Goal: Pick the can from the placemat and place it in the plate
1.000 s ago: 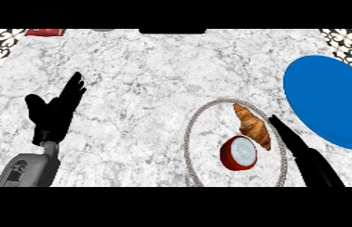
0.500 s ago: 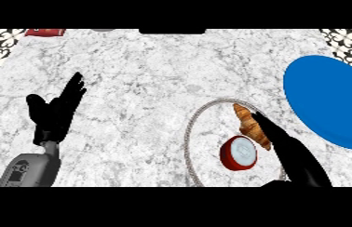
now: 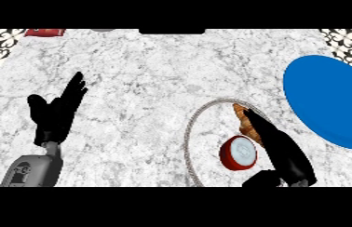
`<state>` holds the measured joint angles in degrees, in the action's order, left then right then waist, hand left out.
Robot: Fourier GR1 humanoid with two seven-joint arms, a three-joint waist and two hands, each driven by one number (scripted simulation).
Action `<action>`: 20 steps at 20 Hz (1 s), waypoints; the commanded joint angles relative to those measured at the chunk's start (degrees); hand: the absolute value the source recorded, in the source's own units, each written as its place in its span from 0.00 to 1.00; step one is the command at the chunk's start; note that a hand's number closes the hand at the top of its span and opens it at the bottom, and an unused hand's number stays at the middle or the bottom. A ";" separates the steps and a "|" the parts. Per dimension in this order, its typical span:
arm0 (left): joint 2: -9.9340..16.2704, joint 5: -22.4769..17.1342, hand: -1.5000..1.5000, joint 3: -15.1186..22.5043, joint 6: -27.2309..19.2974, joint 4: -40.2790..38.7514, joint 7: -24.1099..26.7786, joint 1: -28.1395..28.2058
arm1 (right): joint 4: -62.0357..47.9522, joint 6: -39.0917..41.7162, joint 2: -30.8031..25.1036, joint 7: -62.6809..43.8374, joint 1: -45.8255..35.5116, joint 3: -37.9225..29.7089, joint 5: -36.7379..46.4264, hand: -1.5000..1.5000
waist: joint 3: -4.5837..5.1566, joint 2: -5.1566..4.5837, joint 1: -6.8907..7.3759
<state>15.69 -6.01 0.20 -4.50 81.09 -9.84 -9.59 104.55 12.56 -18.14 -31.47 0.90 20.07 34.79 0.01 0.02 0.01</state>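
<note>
At the far left of the head view the left hand [image 3: 56,110] rested over the marble counter [image 3: 158,77], fingers straight and spread upward, holding nothing, its grey forearm [image 3: 31,170] coming up from the lower edge. At the top left corner a small red object [image 3: 44,32] lay on the counter, too cropped to identify. Right of centre lay the placemat [image 3: 194,128], seen as a thin pale ring. Inside it stood the can [image 3: 239,152], red-walled with a pale round top, in the placemat's lower part. Just beyond the can, also within the ring, lay a brown croissant [image 3: 243,121]. The right hand [image 3: 278,144] stretched over the placemat's right side, fingers straight and together, lying across the croissant's right edge and beside the can, curled around neither. Its thumb [image 3: 261,180] showed below the can. At the far right lay the blue plate [image 3: 320,98], well apart from the can.
</note>
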 commanded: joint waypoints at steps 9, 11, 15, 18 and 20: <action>-1.70 1.53 0.50 -1.56 2.68 4.57 -1.28 3.87 | -5.03 6.01 3.55 2.18 -1.01 0.97 4.13 0.00 | -0.01 0.04 0.09; -1.46 1.69 0.50 -3.22 2.83 -2.57 2.40 -0.17 | -9.41 6.40 3.95 4.35 -2.89 3.99 5.87 1.00 | 0.00 -0.10 -0.01; -3.14 3.87 0.50 -0.44 1.05 5.81 -1.40 5.29 | -11.92 3.29 8.23 5.74 -5.84 4.96 8.39 1.00 | -0.03 0.02 0.44; -2.05 3.26 0.50 -2.85 3.19 0.70 -0.55 0.47 | -7.54 4.37 7.27 6.94 -2.36 2.99 6.94 1.00 | -0.01 0.00 -0.08; -0.78 2.14 0.50 -4.91 4.41 0.81 -0.95 -0.62 | -9.23 3.25 9.65 6.05 -3.79 2.98 8.22 1.00 | -0.01 -0.01 0.00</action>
<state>14.06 -3.63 -3.22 -1.56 82.03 -10.95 -9.72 97.26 16.27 -11.42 -25.40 -2.83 22.68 42.51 0.43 0.50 -0.10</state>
